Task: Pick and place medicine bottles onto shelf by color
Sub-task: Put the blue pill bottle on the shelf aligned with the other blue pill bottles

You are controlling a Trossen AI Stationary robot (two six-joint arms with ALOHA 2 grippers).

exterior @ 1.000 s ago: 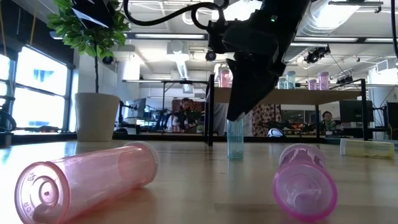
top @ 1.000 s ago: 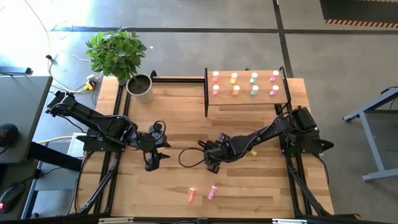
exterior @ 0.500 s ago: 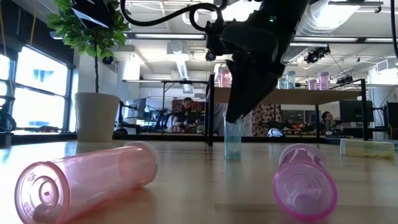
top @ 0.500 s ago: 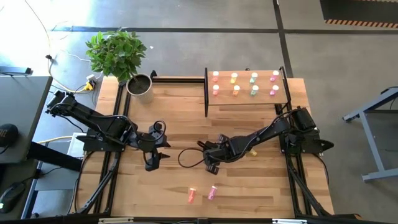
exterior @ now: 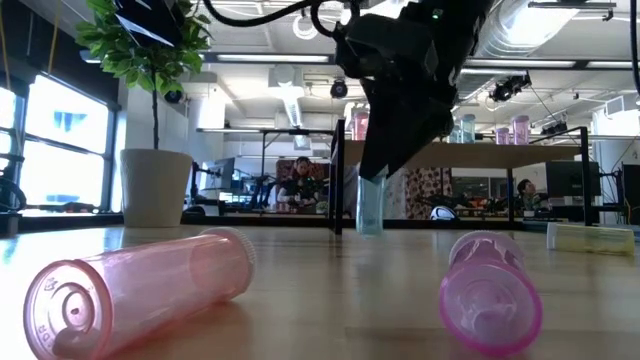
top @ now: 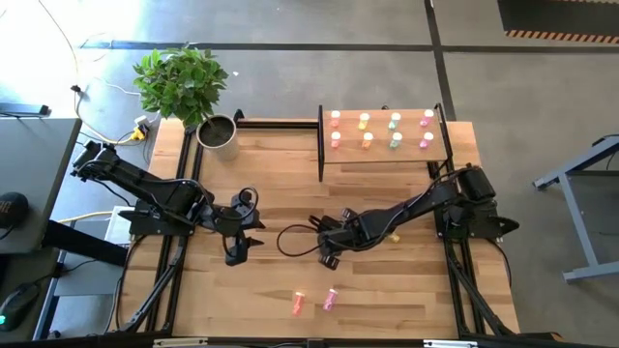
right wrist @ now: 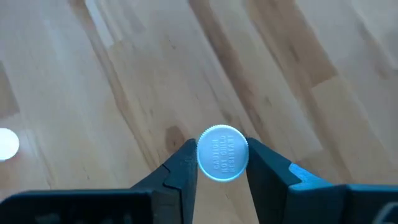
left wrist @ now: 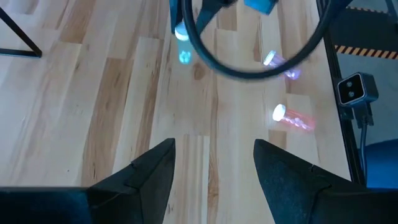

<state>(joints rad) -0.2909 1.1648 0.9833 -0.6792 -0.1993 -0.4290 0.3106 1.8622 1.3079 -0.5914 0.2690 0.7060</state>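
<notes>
Nearest you, at the table's front edge, two medicine bottles lay on their sides: a pink bottle (exterior: 140, 290) and, just beside it, a magenta bottle (exterior: 490, 290); from above they showed as the pink (top: 298, 304) and the magenta (top: 330, 299) side by side; a yellow bottle (exterior: 590, 237) lay farther off toward the right side.

Past those, near the table's middle, your right gripper (top: 332, 250) was clamped on a pale green bottle (exterior: 370, 208); in the right wrist view its two fingers (right wrist: 180, 171) pressed against either side of the bottle's round white cap (right wrist: 222, 153), and in the low view the bottle hung upright with its base just clear of the wood; a black cable (top: 295, 242) looped in the air beside that gripper.

Your left gripper (top: 238, 253) waited over the table's left-centre, its jaws spread apart and holding nothing; its fingers (left wrist: 146, 174) framed bare wood, with the two fallen bottles and the held one farther off.

At the far right of the table stood the shelf (top: 382, 155), a light-wood board in a black frame; eight bottles stood upright on it in two rows of four, sorted in columns by colour: pink, yellow, green, magenta.

At the far left corner you had a grey pot (top: 218, 130) with a leafy plant (top: 182, 82).
</notes>
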